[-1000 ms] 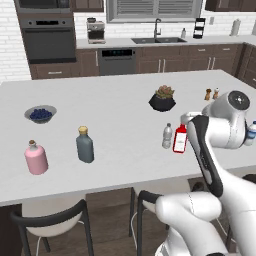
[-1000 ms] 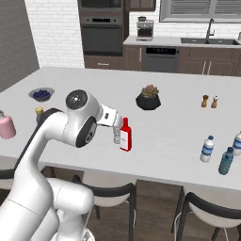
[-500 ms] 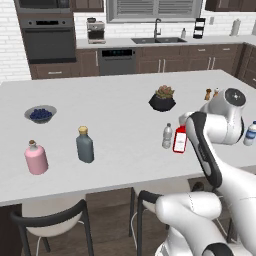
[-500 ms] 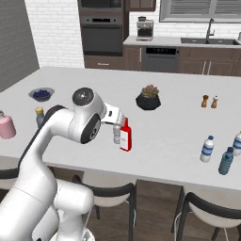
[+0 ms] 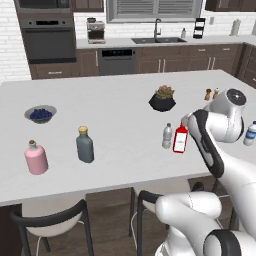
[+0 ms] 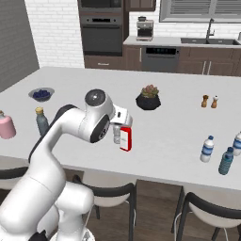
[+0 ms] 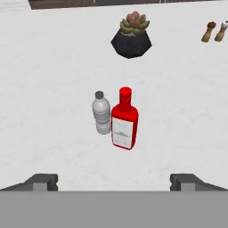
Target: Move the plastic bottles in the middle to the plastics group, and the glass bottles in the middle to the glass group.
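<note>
While the gripper [image 7: 114,180] was held above and short of the middle pair, its jaws were set wide apart and nothing was held between them; the two dark fingertips [image 7: 42,181] were seen at the lower left and lower right of the hand view. That spread was judged to suit an approach to one bottle from the near side.

At the centre of the hand view, the red glass bottle [image 7: 124,119] stood upright, with the greyish plastic bottle [image 7: 102,113] just beside it on its left, the two close or touching. Because of that closeness, a grasp on either one was judged likely to disturb the other.

At the lower left of the left base view, the glass group was placed well apart from the middle: the pink bottle [image 5: 36,158] and the dark grey-blue bottle [image 5: 85,145]. At the right of the right base view, the plastics group [image 6: 206,149] stood near the counter [image 5: 115,107] edge, one bottle cut off by the frame edge.

In the right base view the middle plastic bottle was largely hidden behind the arm and the red bottle. Only one plastic bottle could be made out in the middle. The labels were too small to be read. A succulent pot [image 7: 131,36] and two shakers [image 7: 213,31] were noted at the top of the hand view
</note>
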